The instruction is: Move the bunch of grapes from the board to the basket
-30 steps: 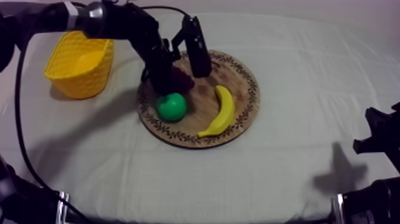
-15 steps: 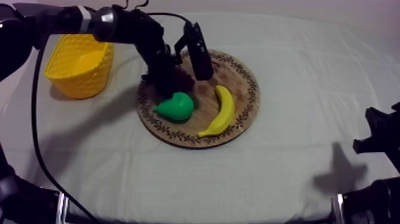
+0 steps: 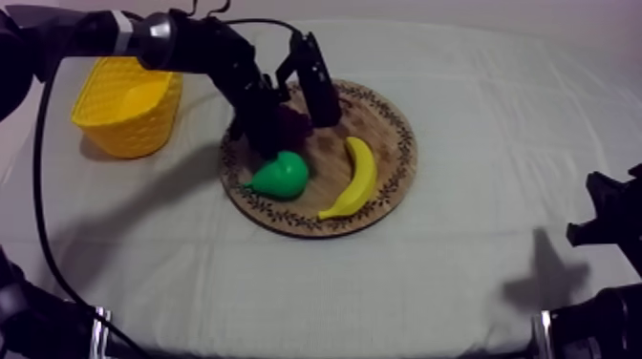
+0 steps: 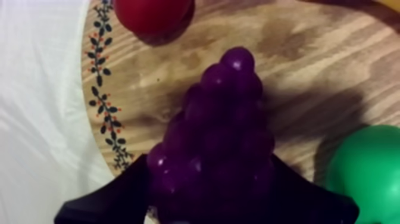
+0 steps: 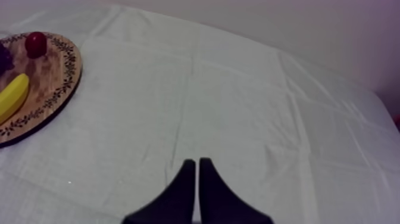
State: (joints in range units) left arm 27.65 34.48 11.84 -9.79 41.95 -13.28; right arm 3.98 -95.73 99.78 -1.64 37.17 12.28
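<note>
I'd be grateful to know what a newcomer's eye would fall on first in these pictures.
The left gripper, shut on the purple bunch of grapes on the wooden board, next to the green pear. Then the bright yellow basket, standing apart from the board on the left arm's side, and the banana lying on the board.

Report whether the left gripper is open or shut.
Shut on the bunch of grapes: the left gripper has its fingers against both sides of it, over the wooden board.

Top: slanted down, whole table (image 3: pixel 478 239). Left wrist: close over board (image 4: pixel 321 42). Right wrist: low, board far off.
</note>
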